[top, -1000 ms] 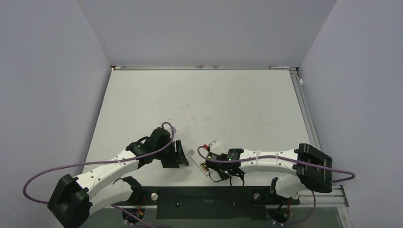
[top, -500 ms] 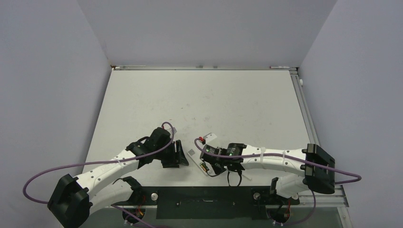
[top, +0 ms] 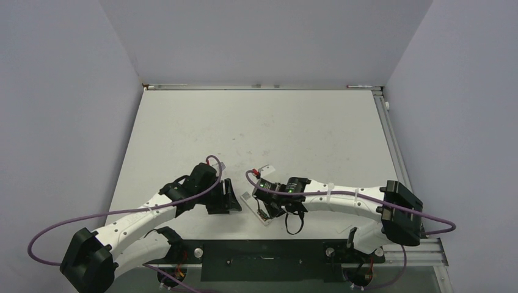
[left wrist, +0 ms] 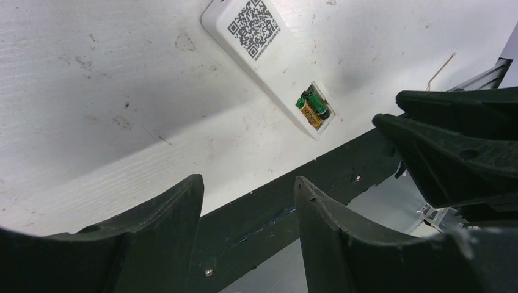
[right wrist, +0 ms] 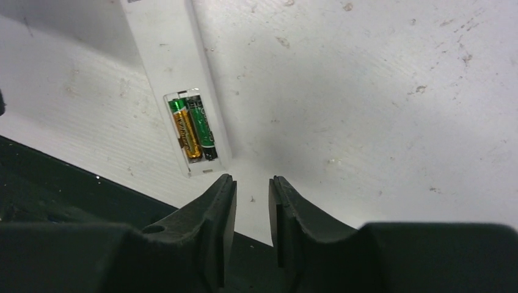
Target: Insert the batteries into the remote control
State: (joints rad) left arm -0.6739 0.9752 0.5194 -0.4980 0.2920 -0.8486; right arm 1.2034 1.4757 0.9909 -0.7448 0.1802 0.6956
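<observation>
The white desk (top: 275,128) is scuffed and speckled, with a dark rail (top: 262,259) running along its near edge. Both arms reach in low over the near part of the desk, the left arm (top: 140,213) from the left and the right arm (top: 342,201) from the right, so that their ends face each other. The left claw (left wrist: 247,183) stands about half open with nothing between its fingers, set off to the left of the remote control (right wrist: 177,73). The right claw (right wrist: 251,178) is parted by only a narrow gap and holds nothing; its tips sit just beside the remote's near end, though I cannot tell whether they touch it. The remote lies flat on the desk between the two claws, close to the near edge, with its back face up and a square printed code at the far end. The batteries (right wrist: 192,129) lie side by side in the open recess at its near end, one green and gold-orange, the other green and black.
</observation>
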